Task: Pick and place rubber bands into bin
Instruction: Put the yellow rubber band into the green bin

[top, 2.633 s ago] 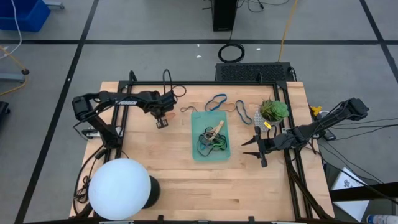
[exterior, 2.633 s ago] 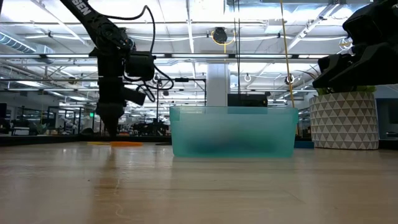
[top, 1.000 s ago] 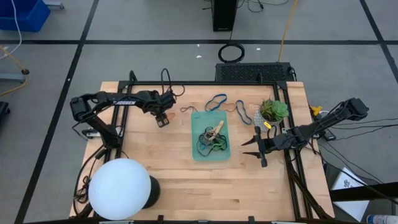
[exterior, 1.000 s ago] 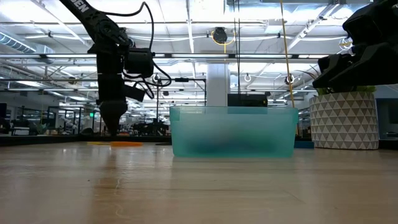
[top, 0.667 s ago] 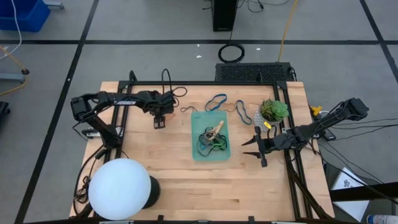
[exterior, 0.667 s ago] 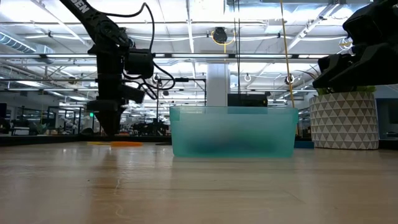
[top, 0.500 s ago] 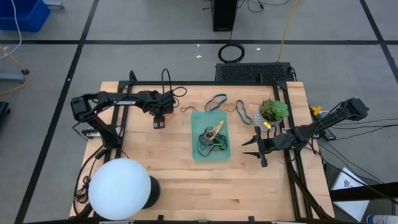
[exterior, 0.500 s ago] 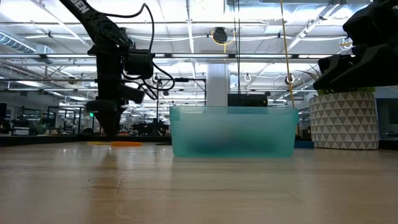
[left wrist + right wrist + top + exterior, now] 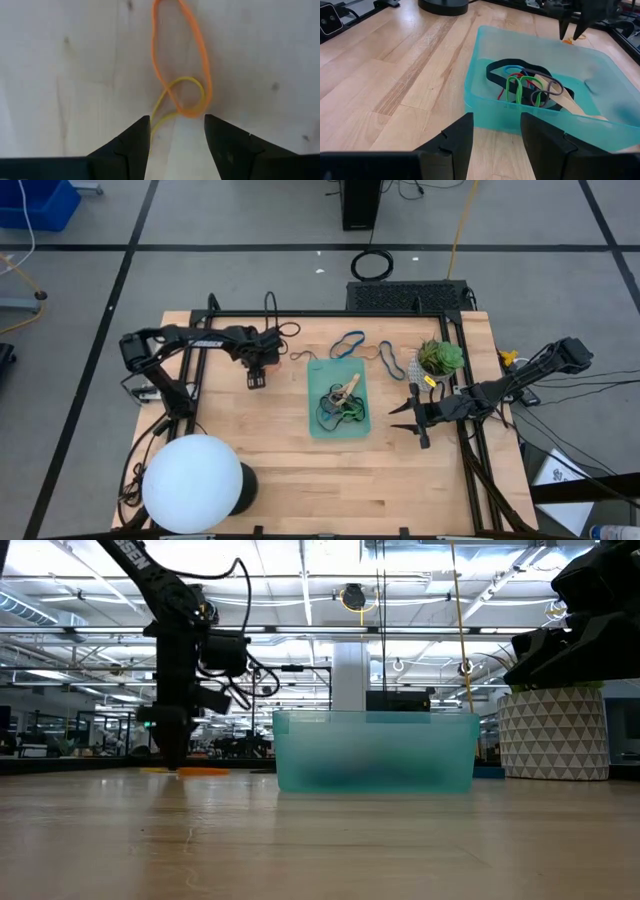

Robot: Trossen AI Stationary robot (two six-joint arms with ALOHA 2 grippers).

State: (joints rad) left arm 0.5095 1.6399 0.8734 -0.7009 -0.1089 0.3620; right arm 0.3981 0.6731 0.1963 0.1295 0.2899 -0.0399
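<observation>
Hovering my left claw [image 9: 176, 131], fingers spread apart, over an orange rubber band [image 9: 181, 60] tangled with a yellow one [image 9: 175, 97] at the bin's [image 9: 315, 420] nine o'clock. My right claw [image 9: 495, 132] waits released at its three o'clock.

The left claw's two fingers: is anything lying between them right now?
Yes. In the left wrist view, a yellow rubber band tangled with an orange rubber band lies on the wood between the open left gripper's fingers.
</observation>
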